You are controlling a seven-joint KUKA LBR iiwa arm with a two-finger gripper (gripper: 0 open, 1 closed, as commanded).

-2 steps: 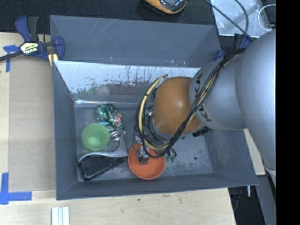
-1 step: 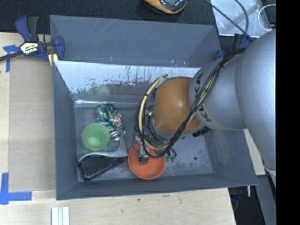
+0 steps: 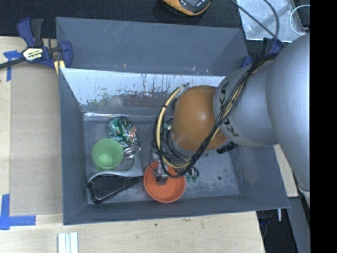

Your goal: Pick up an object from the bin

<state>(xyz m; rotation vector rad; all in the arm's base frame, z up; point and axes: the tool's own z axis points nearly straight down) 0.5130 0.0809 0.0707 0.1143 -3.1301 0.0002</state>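
Camera view, reading left to right, with the orange dish [image 3: 171,191] as the reference for all positions.

1. Bin [image 3: 73,141]: grey metal, with sloped walls that gather loose items onto the flat floor. This likely explains why all contents lie close together.
2. Black looped item [image 3: 108,186]: flat on the floor, left of the orange dish, its right end reaching almost to the dish rim.
3. Green cup [image 3: 107,153]: left of and above the orange dish, mouth facing up, well apart from it.
4. Crumpled green-and-white wrapper [image 3: 122,129]: further above the orange dish and left of it, just beside the green cup.
5. Small silver piece [image 3: 130,152]: between the green cup and the orange dish; its kind cannot be identified.
6. Orange dish: on the floor near the front wall. It is the item directly under the jaws and is judged the pick target.
7. Jaws: positioned over the upper left part of the orange dish. Open or closed cannot be determined, nor whether they touch the dish.
8. Orange wrist cover [image 3: 192,120] and cables [image 3: 160,125]: above the orange dish; the arm [image 3: 268,104] extends to the dish's right.
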